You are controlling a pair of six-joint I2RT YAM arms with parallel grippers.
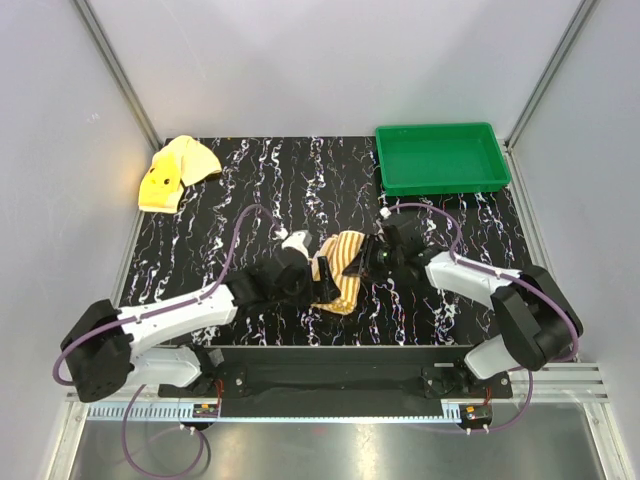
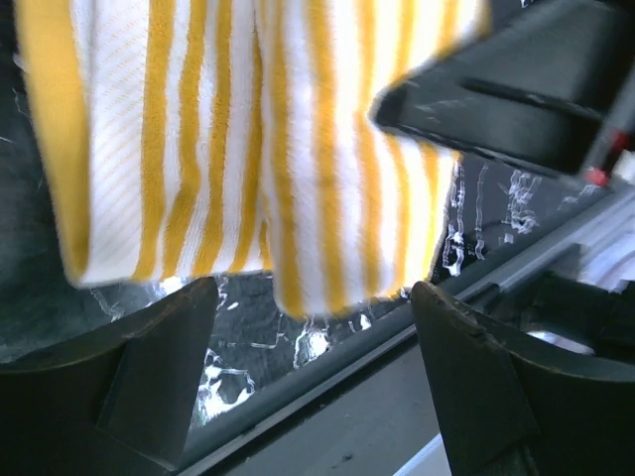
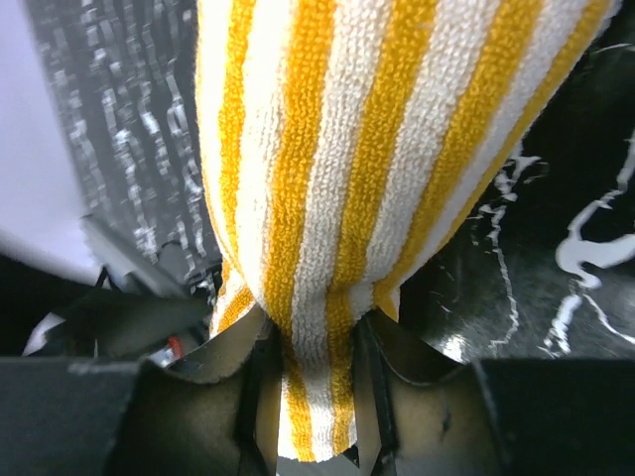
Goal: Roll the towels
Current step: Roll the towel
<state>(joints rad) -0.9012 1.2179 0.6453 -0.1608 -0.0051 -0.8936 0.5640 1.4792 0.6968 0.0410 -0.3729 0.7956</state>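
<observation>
The right tool (image 3: 316, 372) is narrowed onto a bunched fold of the striped towel (image 3: 327, 149), pinching the cloth so that the stripes gather into a neck inside its grip. The left tool (image 2: 314, 327) stands wide, its two fingers (image 2: 159, 357) spread either side of the towel's hanging edge with nothing caught between them. That wrist view is blurred, so whether a finger brushes the cloth is hard to say. The striped towel sits crumpled on the marbled surface (image 1: 300, 180), nearer the arms than the green tray (image 1: 440, 158) and to its left. The yellow towel (image 1: 178, 172) with a face pattern lies heaped well to the left of the tray, about level with it. Both are likely light, limp terry that sags and loses its shape. A pinch on a corner or hem should serve best.
</observation>
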